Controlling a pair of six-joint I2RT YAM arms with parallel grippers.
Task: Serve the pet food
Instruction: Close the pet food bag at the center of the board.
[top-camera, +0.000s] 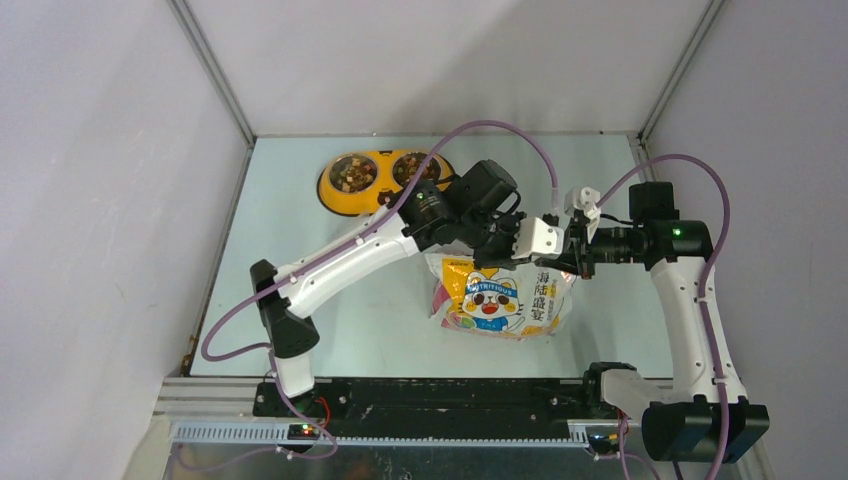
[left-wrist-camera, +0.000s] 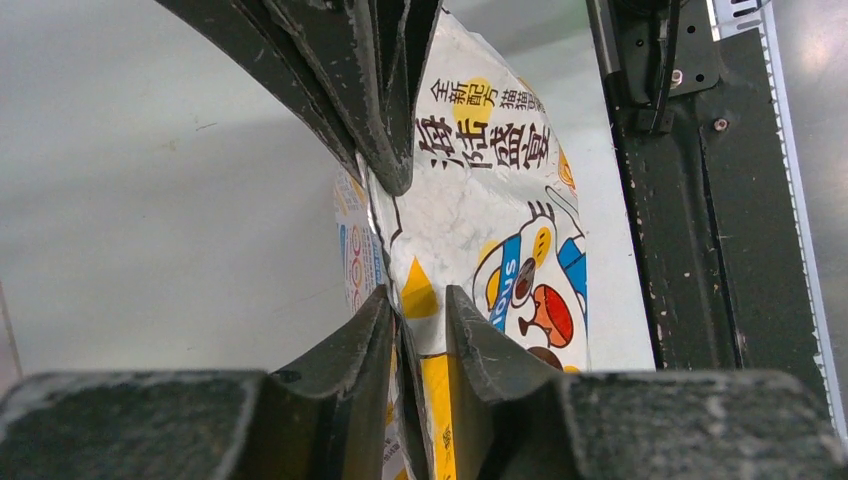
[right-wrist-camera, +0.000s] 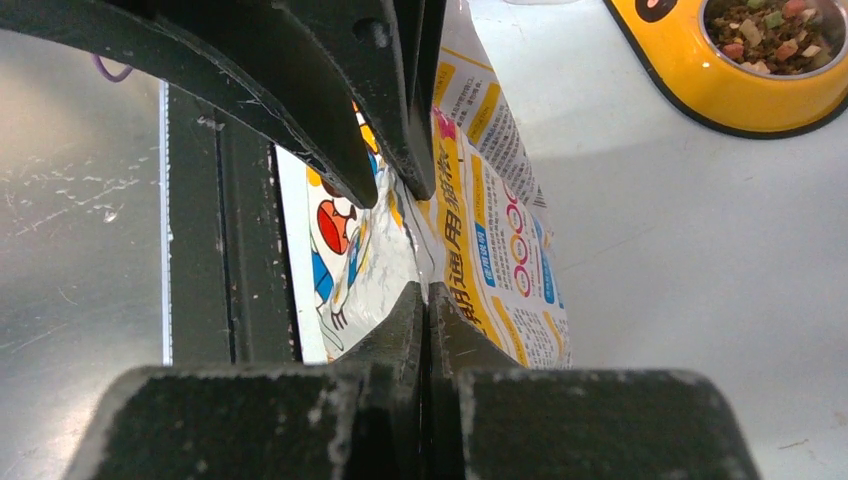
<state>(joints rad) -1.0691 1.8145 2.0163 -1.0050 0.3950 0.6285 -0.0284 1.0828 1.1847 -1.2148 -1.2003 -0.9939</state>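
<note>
The glossy yellow-white-pink cat bag (top-camera: 497, 300) stands in the middle of the table, held by its top edge. My left gripper (top-camera: 548, 256) is closing on that edge, its jaws standing either side of the yellow seal strip (left-wrist-camera: 421, 312). My right gripper (top-camera: 573, 258) is shut tight on the same edge (right-wrist-camera: 428, 296), facing the left one from close by. Each wrist view shows the other gripper's fingers (left-wrist-camera: 385, 150) (right-wrist-camera: 395, 150) on the bag. Pet food (top-camera: 352, 172) fills both bowls of the yellow feeder (top-camera: 385, 195); one bowl's kibble (right-wrist-camera: 770, 28) shows in the right wrist view.
The yellow feeder (right-wrist-camera: 720, 95) sits at the back of the table, left of the bag. The black base rail (top-camera: 440, 400) runs along the near edge, and it also shows in the left wrist view (left-wrist-camera: 690, 250). White walls enclose three sides.
</note>
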